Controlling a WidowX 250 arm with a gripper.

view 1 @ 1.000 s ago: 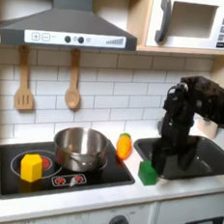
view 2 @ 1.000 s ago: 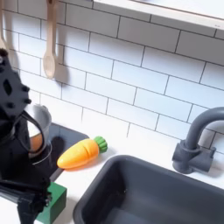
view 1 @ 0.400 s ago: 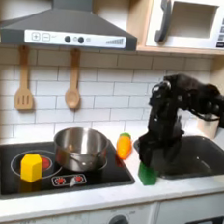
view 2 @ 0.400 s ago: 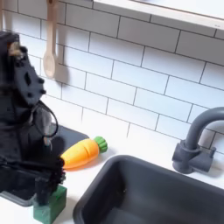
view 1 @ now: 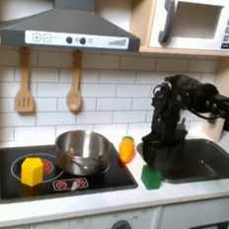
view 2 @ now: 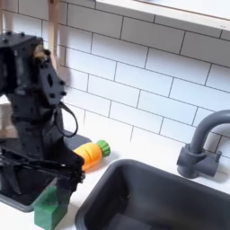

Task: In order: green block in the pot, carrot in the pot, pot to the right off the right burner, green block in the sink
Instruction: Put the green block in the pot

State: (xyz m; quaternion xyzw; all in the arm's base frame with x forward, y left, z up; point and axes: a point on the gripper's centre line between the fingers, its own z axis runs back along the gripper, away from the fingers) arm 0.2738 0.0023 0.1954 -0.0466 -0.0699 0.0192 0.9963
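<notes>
Green plastic marks the smallest task item: the green block (view 1: 151, 177) (view 2: 51, 206) sits on the white countertop (view 1: 97, 209) between the black cooktop (view 1: 66, 171) and the sink (view 1: 206, 160) (view 2: 166, 202), at about 4 o'clock from the pot (view 1: 83, 151) in the first exterior view. The gripper (view 1: 149, 150) (view 2: 36, 171) hangs directly above the block, pointing down. Its jaws are spread apart, wider than the block, and they hold nothing; in the second exterior view the dark fingers (view 2: 70, 168) end just over the block's top face, and whether they touch it cannot be told. The black arm (view 1: 187, 99) reaches in from 3 o'clock in the first exterior view. The carrot (view 1: 127, 148) (view 2: 87, 154) lies on the counter at 3 o'clock from the pot, just beside its wall, and at roughly 11 o'clock from the block. The pot stands on the cooktop, steel and open-topped; its inside is not clearly shown. A yellow block (view 1: 31, 171) rests at 8 o'clock from the pot. The faucet (view 2: 201, 144) stands at the back edge of the sink. Two wooden utensils (view 1: 75, 88) hang on the tiled wall (view 1: 119, 92), at 12 o'clock from the pot.
</notes>
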